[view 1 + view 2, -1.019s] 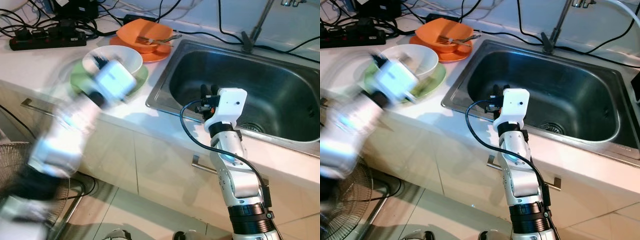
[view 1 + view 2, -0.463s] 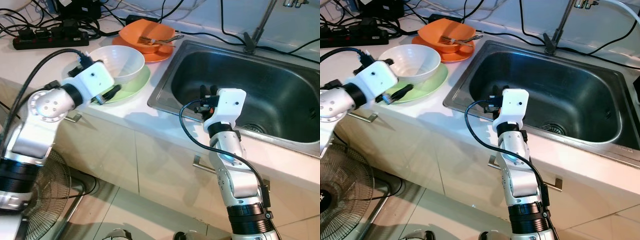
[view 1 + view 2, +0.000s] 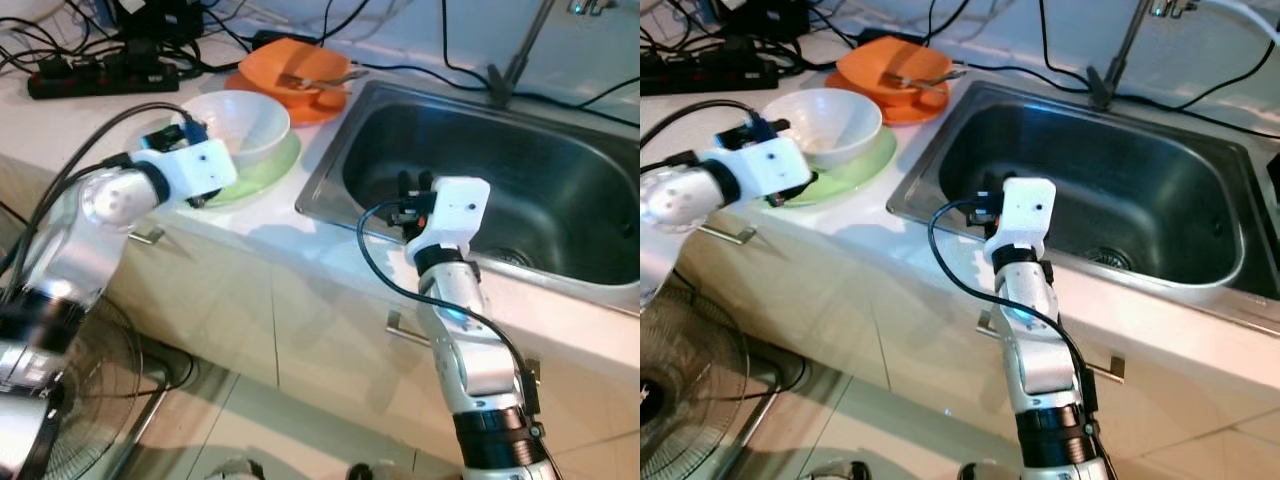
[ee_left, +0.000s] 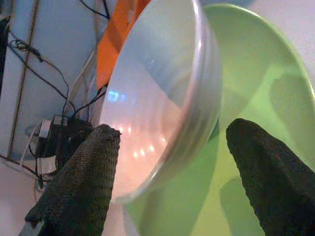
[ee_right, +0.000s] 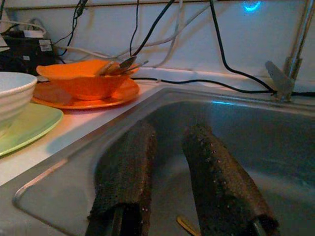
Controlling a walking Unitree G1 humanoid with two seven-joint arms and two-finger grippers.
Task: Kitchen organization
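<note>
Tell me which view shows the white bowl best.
The right eye view: the whole white bowl sits on the green plate. The left wrist view gives a close partial side between open fingers; the right wrist view shows its edge.

A black power strip (image 3: 95, 80) lies at the back of the white countertop (image 3: 70, 125), among tangled black cables (image 3: 330, 20). Beneath the counter are cream cabinet fronts (image 3: 300, 320) with metal handles (image 3: 400, 330). A wire-guarded fan (image 3: 70, 420) stands on the tiled floor (image 3: 250, 430) at lower left.
</note>
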